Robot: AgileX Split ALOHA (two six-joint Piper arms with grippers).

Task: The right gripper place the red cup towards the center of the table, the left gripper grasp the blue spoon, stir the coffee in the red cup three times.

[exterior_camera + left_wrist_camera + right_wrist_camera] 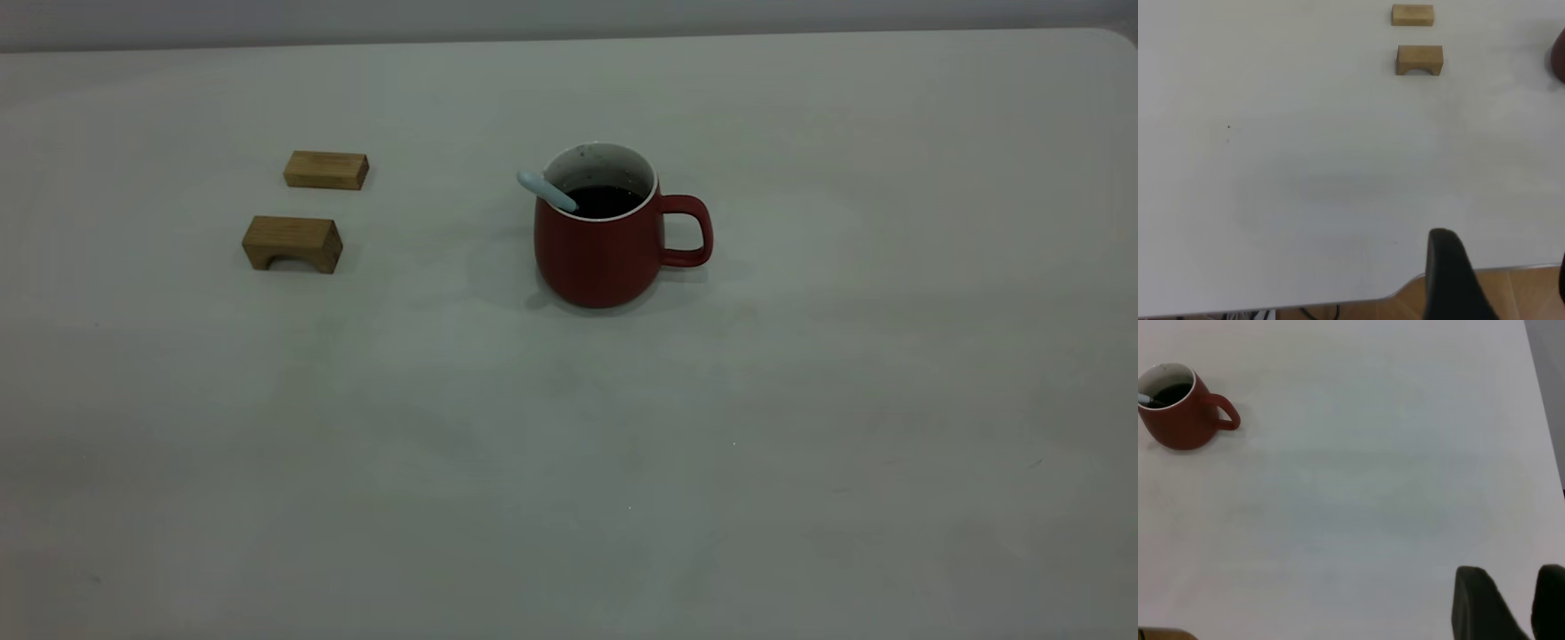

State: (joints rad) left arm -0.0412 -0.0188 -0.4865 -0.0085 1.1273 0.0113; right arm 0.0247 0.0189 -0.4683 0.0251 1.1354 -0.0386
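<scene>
You had two wooden blocks at the cup's nine o'clock. The cup stood mid-table, handle at three o'clock, spoon leaning in the coffee. Left gripper: fingers open, empty. Right gripper: fingers parted, empty. Both were parked well apart from the cup, so you probably needed only retreat cleanly. The tabletop was pale and flat.

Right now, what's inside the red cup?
The red cup holds dark coffee, sitting below the white rim. The blue spoon leans in it, handle over the rim on the side away from the cup's handle. Its bowl is under the coffee and cannot be seen.
</scene>
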